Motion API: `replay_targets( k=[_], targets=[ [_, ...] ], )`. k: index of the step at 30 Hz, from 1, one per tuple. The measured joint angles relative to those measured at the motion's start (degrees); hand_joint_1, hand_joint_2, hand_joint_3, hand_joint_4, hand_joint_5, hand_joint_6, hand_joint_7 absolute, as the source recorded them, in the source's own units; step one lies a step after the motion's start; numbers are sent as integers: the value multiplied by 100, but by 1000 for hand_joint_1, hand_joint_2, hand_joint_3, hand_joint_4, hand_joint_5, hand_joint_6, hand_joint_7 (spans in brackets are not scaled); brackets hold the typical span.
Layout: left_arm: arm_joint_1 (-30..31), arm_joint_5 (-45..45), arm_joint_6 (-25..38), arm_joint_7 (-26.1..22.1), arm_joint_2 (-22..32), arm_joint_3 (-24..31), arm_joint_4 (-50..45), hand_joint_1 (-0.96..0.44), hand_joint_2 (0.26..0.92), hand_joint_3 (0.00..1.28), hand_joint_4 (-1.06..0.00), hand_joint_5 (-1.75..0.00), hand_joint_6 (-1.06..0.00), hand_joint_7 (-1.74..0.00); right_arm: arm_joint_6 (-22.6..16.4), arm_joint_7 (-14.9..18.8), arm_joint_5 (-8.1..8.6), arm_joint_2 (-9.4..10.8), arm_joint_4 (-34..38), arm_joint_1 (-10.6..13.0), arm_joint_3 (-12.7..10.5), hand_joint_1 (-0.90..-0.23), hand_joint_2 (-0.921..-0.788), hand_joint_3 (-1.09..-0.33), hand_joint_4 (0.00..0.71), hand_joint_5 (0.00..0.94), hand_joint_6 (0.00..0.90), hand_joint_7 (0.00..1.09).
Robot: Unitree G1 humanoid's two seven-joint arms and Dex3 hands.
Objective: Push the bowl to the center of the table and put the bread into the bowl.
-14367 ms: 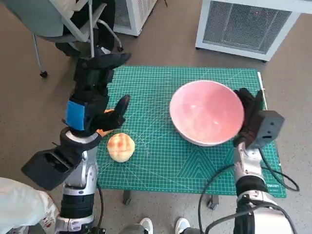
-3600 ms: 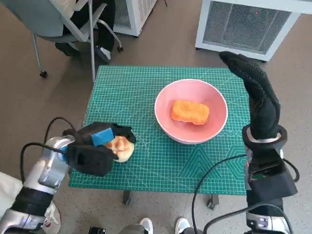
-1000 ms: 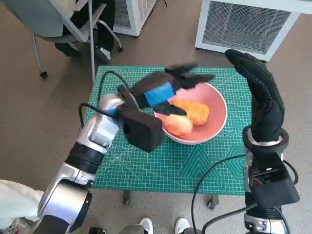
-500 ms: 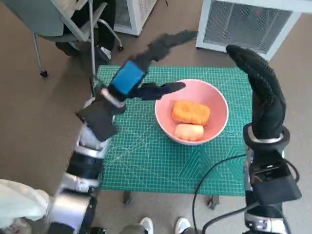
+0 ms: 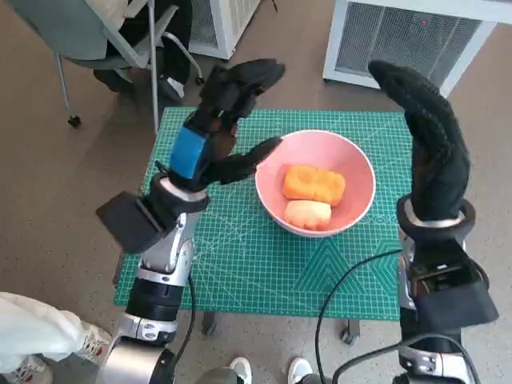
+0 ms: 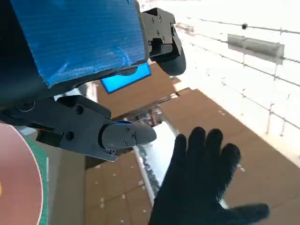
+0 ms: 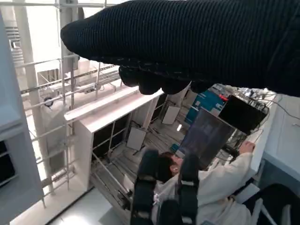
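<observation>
Here, a shallow pink ceramic bowl point(image 5: 315, 182) sits on a green gridded cutting mat point(image 5: 240, 248) that covers a small table, roughly at the middle of the mat and slightly toward its far side. Two things lie inside the bowl. An orange, oblong loaf of bread point(image 5: 314, 183) rests across the far half of the bowl's floor. A paler, peach-coloured bread roll point(image 5: 308, 214) lies just in front of it, on the near half, touching or almost touching the loaf.

The left hand point(image 5: 222, 126), black with blue tape over its back, is raised above the mat's far left part, just left of the bowl. Its fingers are spread apart and it holds nothing; one black finger point(image 5: 254, 155) reaches toward the bowl's left rim. In the left wrist view the same fingers stand apart with the right hand and the room beyond them, and a sliver of the pink bowl shows at the edge.

The right hand point(image 5: 425, 136), in a black knitted glove, is lifted high at the right of the bowl, its fingers held straight and together, with nothing in its grasp.

Beyond the table, a grey office chair point(image 5: 104, 36) stands at the far left on the brown floor, and a white slatted cabinet point(image 5: 408, 36) at the far right. In the right wrist view a person point(image 7: 206, 187) in white sits at a monitor.
</observation>
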Motion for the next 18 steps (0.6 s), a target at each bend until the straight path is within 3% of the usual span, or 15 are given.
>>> replay_targets(
  k=[18],
  targets=[
    [176, -390, 619, -166, 19, 117, -510, -301, 912, 387, 1, -699, 1, -962, 69, 1, -90, -17, -90, 0, 3, -537, -921, -742, 291, 6, -1, 689]
  ],
)
